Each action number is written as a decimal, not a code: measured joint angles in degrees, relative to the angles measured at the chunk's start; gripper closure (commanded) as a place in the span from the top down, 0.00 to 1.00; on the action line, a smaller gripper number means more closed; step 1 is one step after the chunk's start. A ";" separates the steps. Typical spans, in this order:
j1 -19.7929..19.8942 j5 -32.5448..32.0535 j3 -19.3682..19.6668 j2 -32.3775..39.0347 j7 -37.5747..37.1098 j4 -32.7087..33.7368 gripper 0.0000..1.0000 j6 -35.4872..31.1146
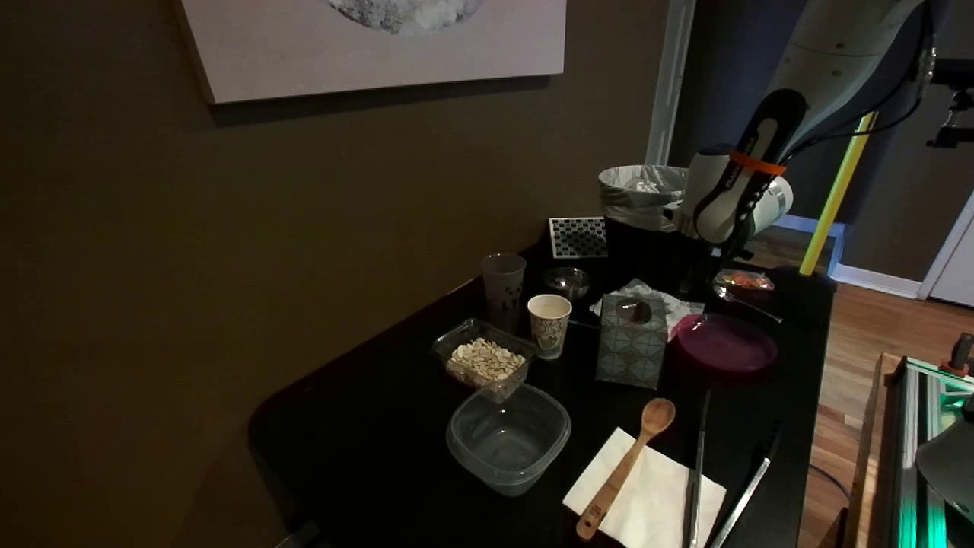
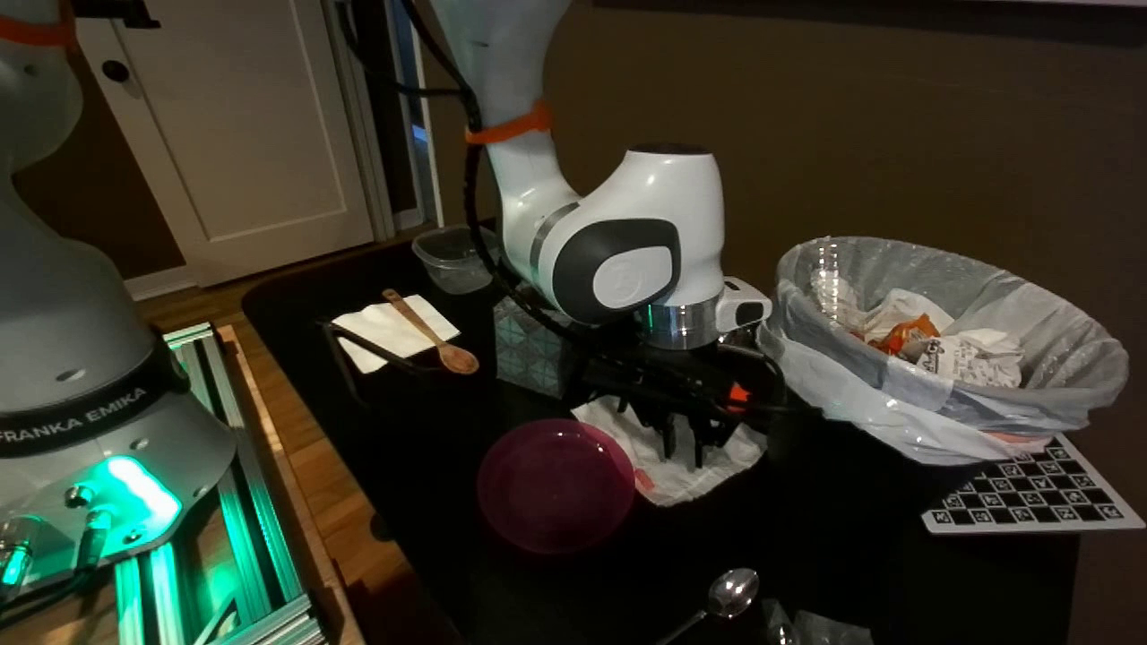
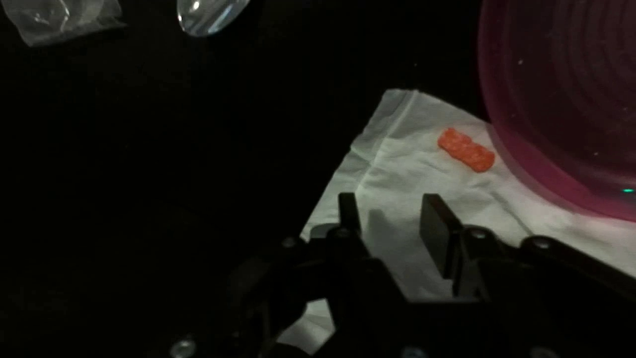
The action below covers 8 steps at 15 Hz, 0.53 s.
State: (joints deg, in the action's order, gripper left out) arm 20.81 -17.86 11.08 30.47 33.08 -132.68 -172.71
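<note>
My gripper (image 3: pixel 390 199) is open, its two black fingers apart with nothing between them. It points down over a crumpled white napkin (image 3: pixel 412 174). In an exterior view the fingertips (image 2: pixel 684 452) show in front of the napkin (image 2: pixel 672 488); whether they touch it I cannot tell. A small orange piece (image 3: pixel 466 150) lies on the napkin just beyond the fingers, beside a pink plate (image 3: pixel 516 164). The plate overlaps the napkin's edge; it shows in both exterior views (image 1: pixel 727 346) (image 2: pixel 556 484). In an exterior view the gripper is dark and hard to make out.
A tissue box (image 1: pixel 630 342) stands beside the napkin. A lined bin (image 2: pixel 896 412) is close to the wrist. A metal spoon (image 2: pixel 733 593) and clear bag (image 1: pixel 744 281) lie nearby. Farther along are a paper cup (image 1: pixel 549 327), oats container (image 1: pixel 487 361), clear tub (image 1: pixel 508 438) and wooden spoon (image 1: pixel 628 472).
</note>
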 measured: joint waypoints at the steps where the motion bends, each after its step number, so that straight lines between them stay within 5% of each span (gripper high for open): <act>1: -0.14 0.13 0.47 -0.34 -1.81 -0.46 0.77 -0.08; 4: -0.15 1.03 1.52 -1.19 -8.25 -2.27 1.00 -2.22; 8: 0.00 4.71 2.69 -1.22 -15.08 -4.76 1.00 -8.94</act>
State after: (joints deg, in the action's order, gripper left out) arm 20.82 -13.14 13.78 29.26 18.00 -137.44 -181.65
